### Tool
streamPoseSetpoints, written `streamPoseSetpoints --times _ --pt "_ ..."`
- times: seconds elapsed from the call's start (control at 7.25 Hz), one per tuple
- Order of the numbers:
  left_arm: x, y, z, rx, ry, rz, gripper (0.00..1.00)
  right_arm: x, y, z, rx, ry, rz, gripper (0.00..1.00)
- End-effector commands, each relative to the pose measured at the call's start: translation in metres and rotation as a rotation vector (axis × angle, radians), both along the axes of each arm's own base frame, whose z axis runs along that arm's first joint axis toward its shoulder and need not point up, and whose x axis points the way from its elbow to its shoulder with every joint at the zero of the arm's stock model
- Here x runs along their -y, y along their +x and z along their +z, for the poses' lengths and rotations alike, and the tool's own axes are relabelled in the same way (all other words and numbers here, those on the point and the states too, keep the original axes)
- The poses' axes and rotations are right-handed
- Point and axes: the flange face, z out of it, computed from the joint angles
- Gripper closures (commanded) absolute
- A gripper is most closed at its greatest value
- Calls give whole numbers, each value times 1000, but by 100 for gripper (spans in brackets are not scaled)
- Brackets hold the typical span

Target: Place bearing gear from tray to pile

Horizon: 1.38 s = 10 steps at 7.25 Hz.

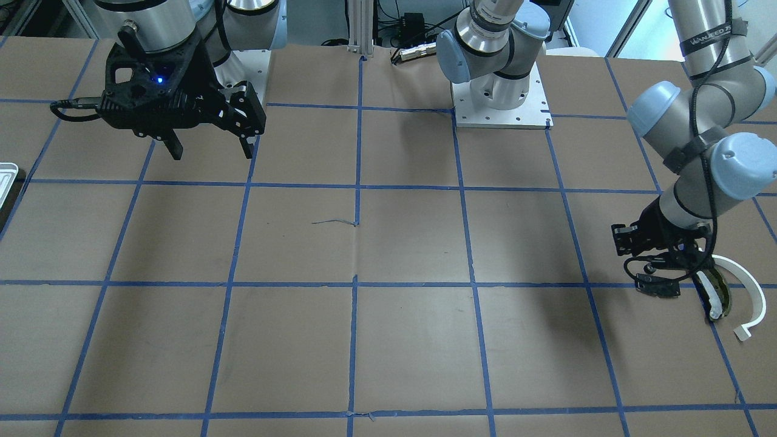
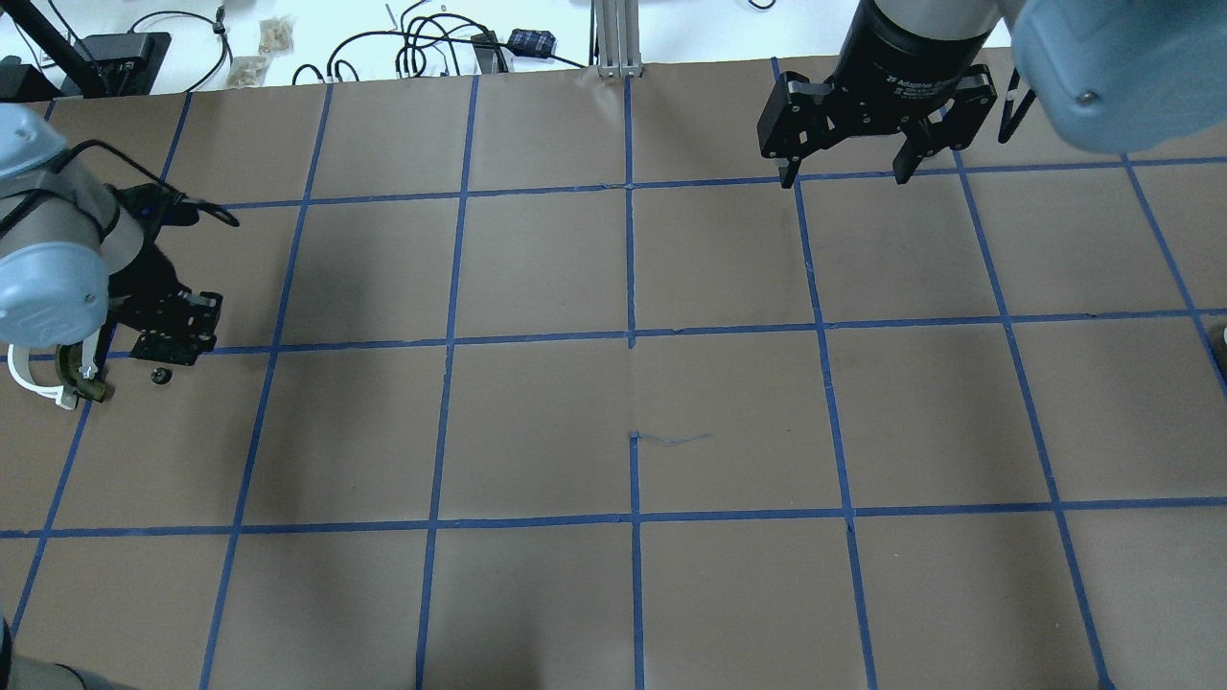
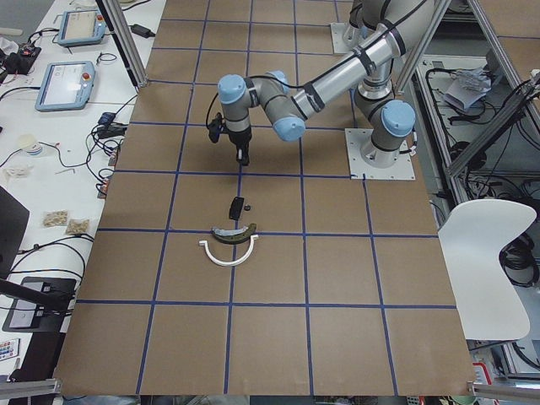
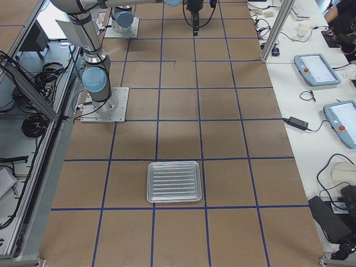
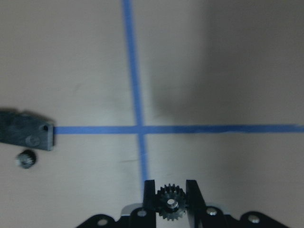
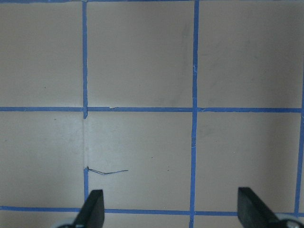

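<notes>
Left fingers [image 5: 150,194] pinch the gear [image 5: 171,208] by its teeth above the worktop [image 5: 213,71] near the pile [image 3: 229,240], probably to release it beside the plate [image 5: 23,135]. Right fingers [image 6: 92,206] hang wide apart, idle, well apart from the tray [image 4: 173,163].

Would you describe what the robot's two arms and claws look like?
The left arm and right arm are silver tubes with pale blue joint caps; a black cable is strapped along the left. The left claw and right claw are black, two-fingered; a blue light glows on the right one.

Left hand [image 3: 243,158] aloft, pile [image 3: 234,234] near it
</notes>
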Motion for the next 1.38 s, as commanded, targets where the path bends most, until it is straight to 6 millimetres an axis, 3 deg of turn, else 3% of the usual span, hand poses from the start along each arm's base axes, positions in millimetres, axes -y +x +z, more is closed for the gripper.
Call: streamPoseSetpoints --times 0.0,0.41,0.97,1.1,1.24 --pt "-31 57 -35 16 -31 -29 100 2 0 -5 -1 10 2 0" --pt "-29 56 -60 -28 -12 -15 100 2 0 -8 -3 13 2 0" --pt "-14 56 -49 -35 -54 -20 100 1 0 -7 -7 11 1 0" --pt "-10 58 -51 -46 -61 -20 98 1 0 -7 -9 11 1 0" --pt "-9 58 -57 -53 -53 -18 86 1 1 -8 -4 13 1 0"
